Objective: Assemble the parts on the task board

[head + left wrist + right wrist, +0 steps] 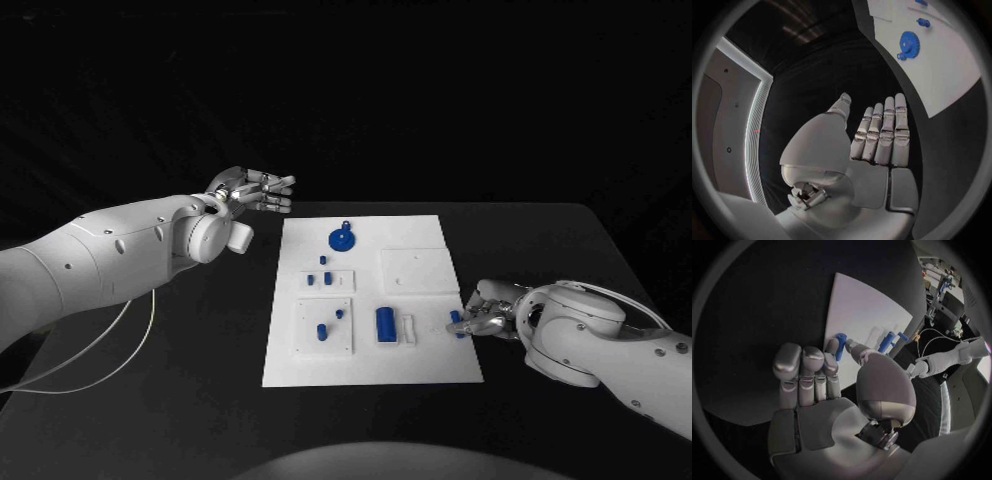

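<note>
One blue peg [457,322] pinched lightly in the right hand [488,315] (left hand [257,192] spread, holding nothing) could slip and roll off the task board [433,365].

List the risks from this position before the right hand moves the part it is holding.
1. The right hand pinches a small blue peg with only its fingers at the white task board's edge; a slip could drop it onto the black table.
2. The large blue cylinder lies close by; a sweep inward might knock it.
</note>
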Motion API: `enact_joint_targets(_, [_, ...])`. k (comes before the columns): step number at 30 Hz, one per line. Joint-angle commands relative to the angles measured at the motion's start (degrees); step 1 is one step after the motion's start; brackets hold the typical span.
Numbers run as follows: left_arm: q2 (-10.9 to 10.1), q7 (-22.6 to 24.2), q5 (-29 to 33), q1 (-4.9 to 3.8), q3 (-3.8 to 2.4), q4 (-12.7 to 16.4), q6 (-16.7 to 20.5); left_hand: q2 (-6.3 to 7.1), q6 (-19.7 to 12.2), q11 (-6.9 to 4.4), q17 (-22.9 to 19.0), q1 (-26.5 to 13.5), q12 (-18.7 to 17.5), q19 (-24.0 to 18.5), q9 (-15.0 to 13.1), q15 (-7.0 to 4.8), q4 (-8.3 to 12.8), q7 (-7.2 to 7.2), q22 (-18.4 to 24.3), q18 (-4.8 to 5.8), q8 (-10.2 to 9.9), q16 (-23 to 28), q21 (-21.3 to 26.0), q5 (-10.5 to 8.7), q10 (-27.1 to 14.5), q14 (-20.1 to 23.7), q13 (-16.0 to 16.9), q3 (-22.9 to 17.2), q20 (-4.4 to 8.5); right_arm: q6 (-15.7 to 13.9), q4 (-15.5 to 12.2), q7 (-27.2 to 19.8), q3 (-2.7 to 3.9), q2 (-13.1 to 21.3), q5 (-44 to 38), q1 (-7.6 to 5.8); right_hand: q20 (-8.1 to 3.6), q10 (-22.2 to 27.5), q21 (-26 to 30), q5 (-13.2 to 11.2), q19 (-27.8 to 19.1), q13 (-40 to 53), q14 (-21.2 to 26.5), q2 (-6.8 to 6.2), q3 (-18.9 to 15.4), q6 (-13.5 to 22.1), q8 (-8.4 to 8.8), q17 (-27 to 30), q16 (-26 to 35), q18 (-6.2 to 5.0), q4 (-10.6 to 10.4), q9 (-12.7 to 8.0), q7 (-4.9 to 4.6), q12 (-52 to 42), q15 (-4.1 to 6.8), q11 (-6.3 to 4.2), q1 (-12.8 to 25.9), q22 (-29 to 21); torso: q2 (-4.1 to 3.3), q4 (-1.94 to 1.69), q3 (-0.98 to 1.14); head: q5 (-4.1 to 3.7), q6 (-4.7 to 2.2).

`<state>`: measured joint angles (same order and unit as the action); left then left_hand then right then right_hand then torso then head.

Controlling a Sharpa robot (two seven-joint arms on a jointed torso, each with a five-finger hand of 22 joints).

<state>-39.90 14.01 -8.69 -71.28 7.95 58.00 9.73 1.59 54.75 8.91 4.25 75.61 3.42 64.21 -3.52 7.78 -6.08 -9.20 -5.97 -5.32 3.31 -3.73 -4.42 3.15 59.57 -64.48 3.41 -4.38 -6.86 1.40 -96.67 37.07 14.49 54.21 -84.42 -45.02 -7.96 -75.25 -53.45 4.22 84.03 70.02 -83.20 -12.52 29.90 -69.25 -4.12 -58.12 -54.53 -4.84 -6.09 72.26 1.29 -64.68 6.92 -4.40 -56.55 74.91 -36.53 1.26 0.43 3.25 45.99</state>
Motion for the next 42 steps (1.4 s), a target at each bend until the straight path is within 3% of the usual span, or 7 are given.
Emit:
enact_joint_targets(1, [0.07,0.6,-0.03,-0.04,-0.02,0.13,-0.84,0.52,-0.31,0.04,0.05,-0.12,0.02,0.52,0.02,0.04,-0.22,0.0,0.1,-0.54,0.21,0.23,-0.16,-0.22,-0.26,0.24,0.05,0.01,-0.06,0.72,0.92,0.67,-0.76,-0.77,-3.31,0.57,-0.33,0.06,0.32,0.34,3.59,0.0,0.0,0.39,0.05,0.69,0.41,-0.03,0.37,1.04,0.51,-0.17,-0.03,0.31,0.24,-0.01,0.11,4.59,-0.05,0.0,0.03,0.02,0.1])
enact_joint_targets(7, [0.17,0.37,-0.08,-0.04,-0.01,0.1,-1.2,0.41,-0.14,0.03,0.06,-0.13,0.03,0.55,0.01,0.02,-0.38,0.03,0.11,-0.54,0.23,0.22,-0.17,-0.22,-0.21,0.18,0.05,-0.02,-0.04,1.01,1.21,0.7,-1.29,-1.86,-4.76,0.57,-0.26,0.46,0.56,0.9,3.52,-0.21,0.1,0.43,0.33,1.26,0.48,0.21,0.75,1.11,1.69,-1.07,-0.26,0.69,0.16,0.15,-0.3,4.57,-0.02,-0.09,-0.03,-0.26,-0.04])
enact_joint_targets(10, [0.17,0.26,-0.68,-0.04,0.0,0.11,-1.33,0.27,0.31,-0.02,0.08,-0.17,0.03,0.59,-0.02,-0.02,-0.43,0.07,0.09,-0.54,0.27,0.22,-0.2,-0.22,-0.03,0.08,0.06,0.0,-0.02,1.18,1.37,0.72,-1.58,-2.09,-5.1,0.56,-0.08,0.83,0.79,1.58,3.53,-0.49,0.07,0.47,-0.12,1.83,0.5,0.27,0.97,1.08,2.91,-4.91,-0.56,1.07,0.0,0.37,-1.25,4.6,-0.01,-0.04,-0.06,-0.3,-0.08])
enact_joint_targets(17, [0.22,0.3,-2.32,-0.04,0.01,0.17,-1.31,0.41,0.22,0.01,0.03,-0.17,0.01,0.52,-0.01,0.03,-0.46,0.06,0.12,-0.5,0.24,0.24,-0.16,-0.23,-0.14,0.22,0.05,0.1,-0.04,2.08,1.69,0.84,-2.74,-2.47,-5.65,0.56,-0.16,1.19,1.11,13.82,3.51,-0.73,0.15,2.98,4.27,3.27,0.43,0.21,1.25,1.16,7.77,-9.22,-0.51,1.45,0.07,0.3,-4.47,4.68,0.01,-0.01,0.0,-0.1,0.1])
enact_joint_targets(19, [0.21,0.31,-3.08,-0.04,0.01,0.32,-1.35,0.42,0.25,0.01,0.03,-0.13,0.02,0.49,-0.01,0.04,-0.46,0.06,0.13,-0.5,0.25,0.23,-0.14,-0.22,-0.16,0.26,0.05,0.07,-0.04,2.22,1.76,0.86,-2.97,-2.55,-5.89,0.56,-0.18,1.14,1.14,19.64,3.51,-0.87,0.16,3.33,6.1,3.99,0.18,0.15,1.28,1.22,9.78,-8.36,-0.95,1.67,0.04,0.39,-4.48,4.72,-0.01,0.0,0.0,-0.09,0.15])
enact_joint_targets(22, [0.22,0.28,-3.65,-0.04,0.02,0.58,-1.51,0.46,0.12,0.02,0.01,-0.2,0.02,0.45,0.0,0.06,-0.53,0.04,0.14,-0.49,0.23,0.24,-0.12,-0.24,-0.21,0.32,0.05,0.09,-0.06,2.24,1.78,0.86,-3.18,-2.61,-5.9,0.56,-0.09,1.11,1.1,23.7,3.52,-1.11,0.19,4.26,8.81,4.45,0.14,0.05,1.39,1.15,12.76,-4.49,-1.7,2.11,-0.15,0.46,-1.91,4.91,-0.04,-0.03,0.0,-0.09,0.16])
enact_joint_targets(42, [0.21,0.05,-3.97,-0.04,0.06,0.8,-1.76,0.46,0.12,0.02,0.01,-0.2,0.02,0.45,0.0,0.06,-0.53,0.04,0.14,-0.49,0.23,0.24,-0.12,-0.24,-0.21,0.32,0.05,0.09,-0.06,-2.92,-1.03,0.5,-3.02,-2.22,9.02,-0.69,-0.12,0.96,1.09,28.63,3.58,-0.7,0.15,5.44,12.84,3.58,0.3,-0.41,1.34,0.9,15.81,-1.23,-2.12,2.04,-0.01,0.57,0.82,5.4,-0.02,0.01,-0.01,0.13,0.06])
